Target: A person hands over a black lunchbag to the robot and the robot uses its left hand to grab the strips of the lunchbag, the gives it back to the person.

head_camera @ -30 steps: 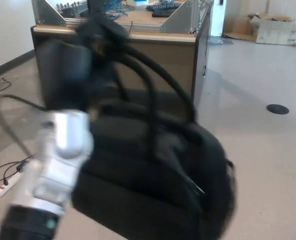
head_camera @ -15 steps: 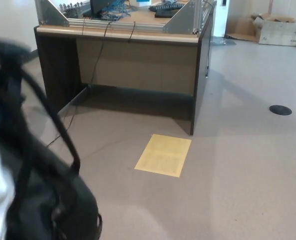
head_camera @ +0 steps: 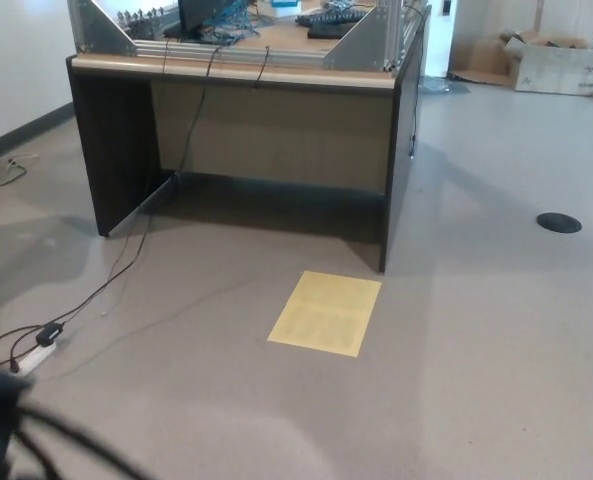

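Only a blurred black bit of the lunchbag [head_camera: 6, 435] shows, at the bottom left corner of the head view: thin dark strips and a dark lump low over the floor. The rest of the bag is out of the picture. The blurred tip of my left gripper shows there too, and no person is in view.
A dark desk [head_camera: 246, 130] with a metal frame and cables on top stands ahead. A yellow sheet [head_camera: 326, 312] lies on the floor before it. A power strip [head_camera: 34, 352] with cables lies at the left. A black floor disc [head_camera: 558, 222] and a cardboard box [head_camera: 556, 58] are at the right.
The lunchbag and my left arm have swung left and down out of the picture; only a blurred scrap of the bag and the tip of my left gripper stay at the bottom left corner. The desk and floor are now unhidden.
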Robot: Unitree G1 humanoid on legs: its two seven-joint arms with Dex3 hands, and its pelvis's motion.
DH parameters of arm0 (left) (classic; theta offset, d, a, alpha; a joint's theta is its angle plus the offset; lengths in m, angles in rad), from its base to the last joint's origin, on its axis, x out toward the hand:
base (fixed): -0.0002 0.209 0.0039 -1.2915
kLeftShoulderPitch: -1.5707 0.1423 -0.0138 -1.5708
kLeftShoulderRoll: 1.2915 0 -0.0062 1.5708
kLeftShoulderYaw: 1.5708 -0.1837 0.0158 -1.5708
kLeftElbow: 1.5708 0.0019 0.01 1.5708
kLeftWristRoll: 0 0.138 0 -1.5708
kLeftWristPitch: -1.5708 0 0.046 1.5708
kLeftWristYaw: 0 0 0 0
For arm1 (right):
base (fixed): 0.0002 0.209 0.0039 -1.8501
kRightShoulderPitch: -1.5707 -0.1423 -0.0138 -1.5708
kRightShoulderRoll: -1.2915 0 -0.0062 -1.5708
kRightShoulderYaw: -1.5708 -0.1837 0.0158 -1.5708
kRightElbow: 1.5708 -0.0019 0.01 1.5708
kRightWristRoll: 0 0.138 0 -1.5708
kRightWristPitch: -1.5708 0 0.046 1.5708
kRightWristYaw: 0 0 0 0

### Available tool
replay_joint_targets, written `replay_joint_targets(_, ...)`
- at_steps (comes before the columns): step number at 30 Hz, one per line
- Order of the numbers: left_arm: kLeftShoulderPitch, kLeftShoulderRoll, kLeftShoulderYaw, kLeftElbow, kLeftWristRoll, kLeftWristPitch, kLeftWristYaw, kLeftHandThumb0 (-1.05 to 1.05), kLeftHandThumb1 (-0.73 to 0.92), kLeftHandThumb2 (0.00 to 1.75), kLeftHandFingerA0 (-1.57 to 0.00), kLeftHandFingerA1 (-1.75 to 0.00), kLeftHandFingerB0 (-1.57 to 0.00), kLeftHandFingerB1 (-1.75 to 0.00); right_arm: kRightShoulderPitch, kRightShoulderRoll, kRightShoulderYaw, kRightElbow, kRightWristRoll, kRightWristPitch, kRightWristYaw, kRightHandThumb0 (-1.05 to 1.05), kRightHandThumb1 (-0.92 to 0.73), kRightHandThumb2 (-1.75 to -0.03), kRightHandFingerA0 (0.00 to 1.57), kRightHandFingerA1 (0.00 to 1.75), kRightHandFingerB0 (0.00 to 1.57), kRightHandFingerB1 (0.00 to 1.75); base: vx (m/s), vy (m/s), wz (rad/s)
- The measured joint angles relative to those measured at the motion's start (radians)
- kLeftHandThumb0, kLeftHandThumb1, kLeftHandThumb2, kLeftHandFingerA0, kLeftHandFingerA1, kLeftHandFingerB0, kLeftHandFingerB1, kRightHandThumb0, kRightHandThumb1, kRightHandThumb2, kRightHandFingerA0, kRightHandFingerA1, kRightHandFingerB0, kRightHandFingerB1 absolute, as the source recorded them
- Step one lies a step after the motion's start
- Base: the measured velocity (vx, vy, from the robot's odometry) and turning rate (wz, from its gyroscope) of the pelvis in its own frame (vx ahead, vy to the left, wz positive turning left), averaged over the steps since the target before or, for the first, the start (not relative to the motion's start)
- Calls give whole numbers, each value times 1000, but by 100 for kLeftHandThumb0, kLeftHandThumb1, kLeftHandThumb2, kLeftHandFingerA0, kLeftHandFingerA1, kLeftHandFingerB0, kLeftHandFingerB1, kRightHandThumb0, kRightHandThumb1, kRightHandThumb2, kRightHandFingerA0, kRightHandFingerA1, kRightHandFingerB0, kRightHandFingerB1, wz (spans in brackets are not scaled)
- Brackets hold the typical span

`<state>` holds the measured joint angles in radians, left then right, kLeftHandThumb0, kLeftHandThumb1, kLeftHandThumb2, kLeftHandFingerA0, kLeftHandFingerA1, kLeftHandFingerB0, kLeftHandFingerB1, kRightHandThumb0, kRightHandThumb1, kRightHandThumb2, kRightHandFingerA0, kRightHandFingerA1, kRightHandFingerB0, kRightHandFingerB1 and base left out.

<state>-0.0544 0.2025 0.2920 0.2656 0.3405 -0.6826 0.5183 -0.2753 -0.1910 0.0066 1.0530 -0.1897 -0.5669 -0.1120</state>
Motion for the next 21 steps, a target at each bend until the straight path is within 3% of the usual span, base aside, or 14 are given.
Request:
replay_joint_targets(2, 35, 3, 11, 72, 0, -27, 5, -13, 75, 68, -107, -136, -89, -116, 0, 0, 1, 1, 0, 0, 0, -42, -69, -60, 68, 49, 40, 33, 0, 0, 0)
replay_joint_targets(7, 82, 19, 35, 239, -8, -95, 7, -15, 78, 71, -103, -139, -84, -124, -2, 0, 3, 1, 0, 0, 0, -42, -68, -60, 70, 50, 40, 33, 0, 0, 0)
replay_joint_targets(9, 99, 27, 40, 284, -9, -120, 7, -16, 76, 70, -103, -137, -87, -118, -1, 0, 4, 1, 0, 0, 0, -42, -68, -60, 70, 50, 41, 34, 0, 0, 0)
replay_joint_targets(14, 136, 35, 43, 371, -10, -187, 8, -14, 75, 72, -109, -131, -88, -117, -2, 0, 5, 2, 0, 0, 0, -41, -68, -60, 70, 50, 41, 34, 0, 0, 0)
replay_joint_targets(16, 141, 35, 42, 393, -10, -210, 8, -20, 81, 64, -113, -127, -84, -117, -2, 0, 6, 3, 0, 0, 0, -42, -68, -60, 68, 49, 41, 34, 0, 0, 0)
replay_joint_targets(19, 137, 36, 43, 420, -8, -247, 14, -18, 81, 65, -112, -129, -90, -118, -2, 0, 6, 4, 0, 0, 0, -41, -68, -60, 71, 50, 40, 34, 0, 0, 0)
replay_joint_targets(20, 131, 37, 43, 424, -7, -256, 16, -23, 81, 66, -105, -141, -89, -122, -2, 0, 6, 4, 0, 0, 0, -41, -68, -60, 71, 49, 41, 34, 0, 0, 0)
replay_joint_targets(21, 115, 42, 44, 430, -4, -271, 21, -23, 81, 66, -105, -141, -89, -122, -4, 0, 5, 6, 0, 0, 0, -41, -68, -60, 71, 49, 41, 34, 0, 0, 0)
